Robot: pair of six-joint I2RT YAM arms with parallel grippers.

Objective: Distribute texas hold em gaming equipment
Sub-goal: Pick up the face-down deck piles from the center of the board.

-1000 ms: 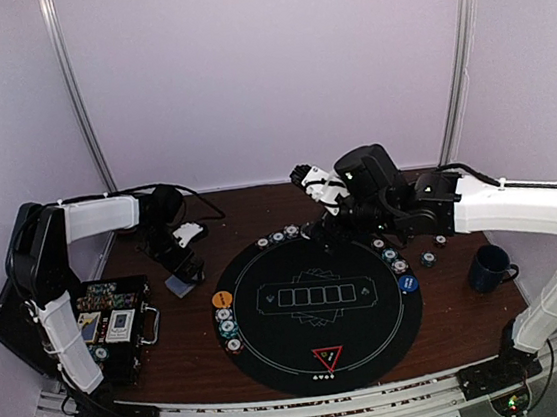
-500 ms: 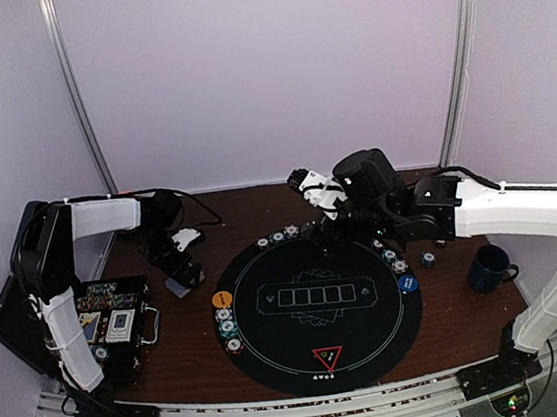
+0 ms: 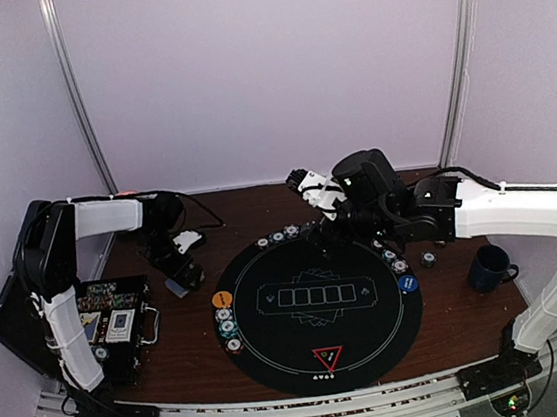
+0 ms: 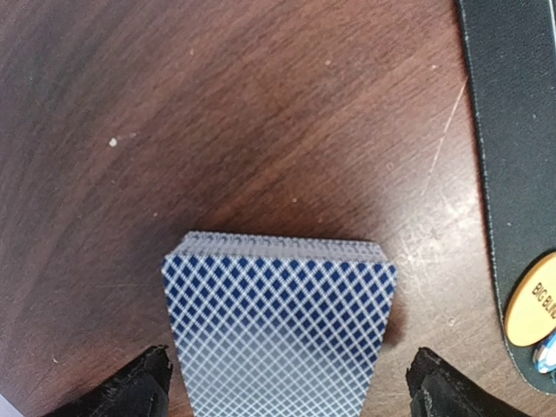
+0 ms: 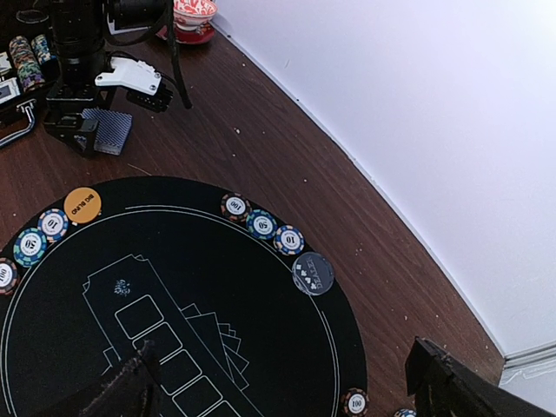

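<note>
I hang left gripper (image 4: pixel 291 389), jaws spread, astride card deck (image 4: pixel 278 321) | contact unclear | light, slick stack, probably fans | pinch side edges squarely.

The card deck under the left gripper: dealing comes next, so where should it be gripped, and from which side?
Probably best to grip the card deck by its two side edges, coming straight down. It lies flat, a squared stack on the table, and the open left gripper straddles it, one finger outside each edge.
</note>
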